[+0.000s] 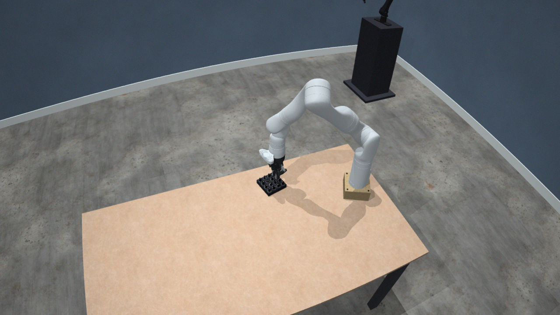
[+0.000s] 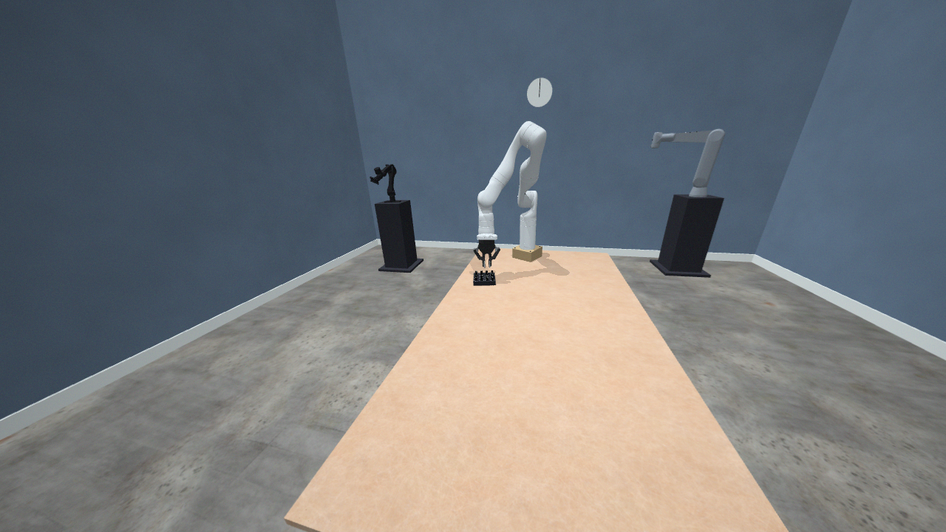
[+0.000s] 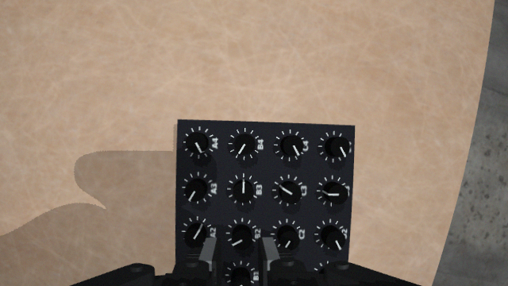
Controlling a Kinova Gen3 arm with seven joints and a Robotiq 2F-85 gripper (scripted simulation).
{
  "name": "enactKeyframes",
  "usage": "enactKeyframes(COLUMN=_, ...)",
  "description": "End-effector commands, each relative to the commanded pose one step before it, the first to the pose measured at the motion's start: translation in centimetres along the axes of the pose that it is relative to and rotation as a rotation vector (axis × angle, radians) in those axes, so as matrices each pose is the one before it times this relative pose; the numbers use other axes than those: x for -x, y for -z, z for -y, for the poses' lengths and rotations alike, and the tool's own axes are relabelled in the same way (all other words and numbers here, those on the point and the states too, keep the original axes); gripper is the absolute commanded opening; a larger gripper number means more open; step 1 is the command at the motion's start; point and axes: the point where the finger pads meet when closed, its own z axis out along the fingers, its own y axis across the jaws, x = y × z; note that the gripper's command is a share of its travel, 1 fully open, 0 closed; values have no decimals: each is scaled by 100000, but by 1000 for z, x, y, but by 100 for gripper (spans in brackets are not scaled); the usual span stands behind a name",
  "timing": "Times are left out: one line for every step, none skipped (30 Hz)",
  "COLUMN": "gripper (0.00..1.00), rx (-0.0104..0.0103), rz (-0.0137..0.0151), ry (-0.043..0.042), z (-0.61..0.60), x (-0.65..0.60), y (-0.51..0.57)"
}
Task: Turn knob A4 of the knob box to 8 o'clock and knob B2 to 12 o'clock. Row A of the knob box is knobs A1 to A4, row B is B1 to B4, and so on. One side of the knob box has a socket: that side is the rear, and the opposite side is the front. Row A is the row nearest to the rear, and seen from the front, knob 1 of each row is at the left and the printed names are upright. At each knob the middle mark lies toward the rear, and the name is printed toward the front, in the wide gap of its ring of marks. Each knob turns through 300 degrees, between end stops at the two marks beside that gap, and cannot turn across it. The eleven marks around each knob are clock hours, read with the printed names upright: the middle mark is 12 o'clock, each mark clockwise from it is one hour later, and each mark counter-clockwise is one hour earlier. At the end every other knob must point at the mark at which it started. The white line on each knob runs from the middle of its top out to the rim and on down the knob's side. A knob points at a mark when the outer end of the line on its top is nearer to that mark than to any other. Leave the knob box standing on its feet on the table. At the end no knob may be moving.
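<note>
Knob box [image 3: 265, 191] sits on the tan table [image 3: 159, 71] near its far edge, close to the arm's wooden base block [image 1: 356, 191], standing flat with its black top face up. In the wrist view, going left to right, the left column reads A4 [image 3: 197, 143] at the top, then A3 and A2 below it; A4's white line runs toward the lower right of the picture. The next column holds B4, B3 with its line straight up, and B2 [image 3: 240, 236] with its line toward the lower left. Two more columns follow to the right, their labels partly cut off. The gripper [image 3: 238, 254] hangs above the box's near edge, raised off the knobs, its two grey fingertips narrowly spaced on either side of B2 and B1 in the picture, with nothing between them. Grey floor [image 3: 482, 199] shows at the right edge.
</note>
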Motion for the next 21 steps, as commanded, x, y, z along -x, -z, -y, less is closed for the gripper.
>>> enactKeyframes(gripper=19, rx=9, rz=-122, ry=710, z=-18, x=-27, y=55)
enactKeyframes(gripper=19, rx=-42, rz=33, ry=631, z=10, x=11, y=0)
enactKeyframes(gripper=19, rx=-53, rz=41, ry=813, z=12, x=14, y=0)
enactKeyframes(gripper=19, rx=-66, rz=50, ry=1008, z=15, x=17, y=0)
enactKeyframes(gripper=19, rx=-79, rz=59, ry=1217, z=18, x=20, y=0)
enactKeyframes(gripper=19, rx=0, rz=0, ry=0, z=0, x=0, y=0)
enactKeyframes(gripper=19, rx=0, rz=0, ry=0, z=0, x=0, y=0)
enactKeyframes(gripper=19, rx=-92, rz=67, ry=1435, z=22, x=23, y=0)
enactKeyframes(gripper=19, rx=-106, rz=74, ry=1660, z=25, x=25, y=0)
enactKeyframes(gripper=19, rx=-119, rz=81, ry=1891, z=28, x=28, y=1)
enactKeyframes(gripper=19, rx=-132, rz=86, ry=2126, z=31, x=30, y=2)
enactKeyframes(gripper=19, rx=-144, rz=90, ry=2362, z=34, x=31, y=3)
enactKeyframes(gripper=19, rx=-155, rz=92, ry=2597, z=37, x=32, y=4)
enactKeyframes(gripper=19, rx=-165, rz=92, ry=2830, z=40, x=33, y=5)
enactKeyframes(gripper=19, rx=-173, rz=90, ry=3059, z=42, x=33, y=7)
enactKeyframes(gripper=19, rx=-179, rz=87, ry=3283, z=44, x=32, y=9)
enactKeyframes(gripper=19, rx=-182, rz=82, ry=3499, z=45, x=31, y=11)
enactKeyframes(gripper=19, rx=-184, rz=76, ry=3707, z=45, x=29, y=14)
enactKeyframes(gripper=19, rx=-182, rz=68, ry=3904, z=45, x=27, y=16)
enactKeyframes(gripper=19, rx=-178, rz=60, ry=4091, z=45, x=25, y=20)
enactKeyframes(gripper=19, rx=-171, rz=51, ry=4265, z=43, x=22, y=23)
